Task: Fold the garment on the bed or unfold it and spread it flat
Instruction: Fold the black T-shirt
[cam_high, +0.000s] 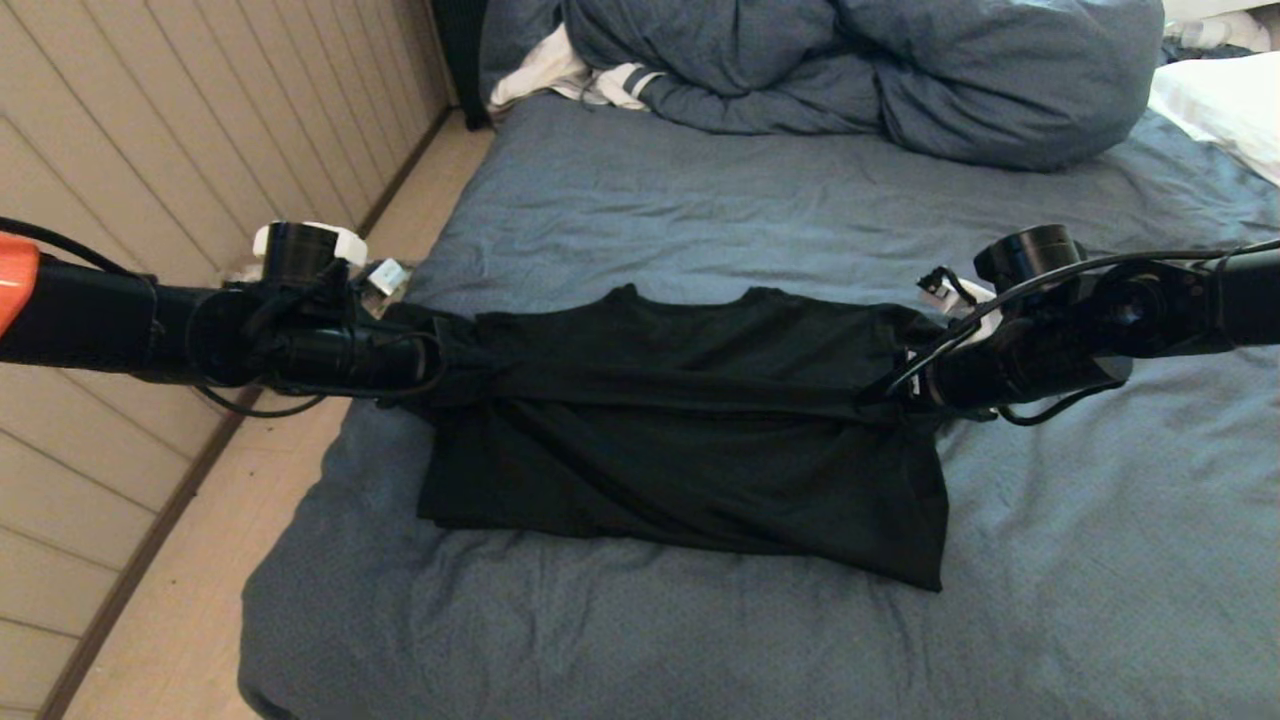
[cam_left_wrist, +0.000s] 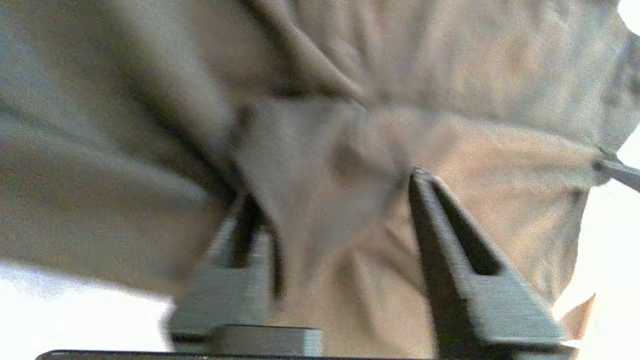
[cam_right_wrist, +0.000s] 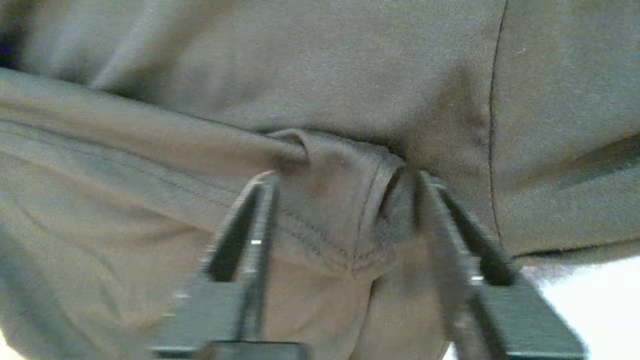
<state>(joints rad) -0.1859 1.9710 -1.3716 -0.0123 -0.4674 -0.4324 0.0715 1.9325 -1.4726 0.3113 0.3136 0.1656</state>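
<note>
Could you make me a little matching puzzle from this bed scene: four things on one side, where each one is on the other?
Things:
1. black T-shirt
2. blue duvet
3. left gripper
4. right gripper

Places:
A. bunched at the far end of the bed
B. at the shirt's right edge
C. across the middle of the sheet
D. at the shirt's left edge

Pairs: 1-C, 2-A, 3-D, 4-B

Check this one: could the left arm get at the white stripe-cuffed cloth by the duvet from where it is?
Probably not. The left gripper sits at the garment, while the white cloth lies far up the bed beside the duvet.
</note>
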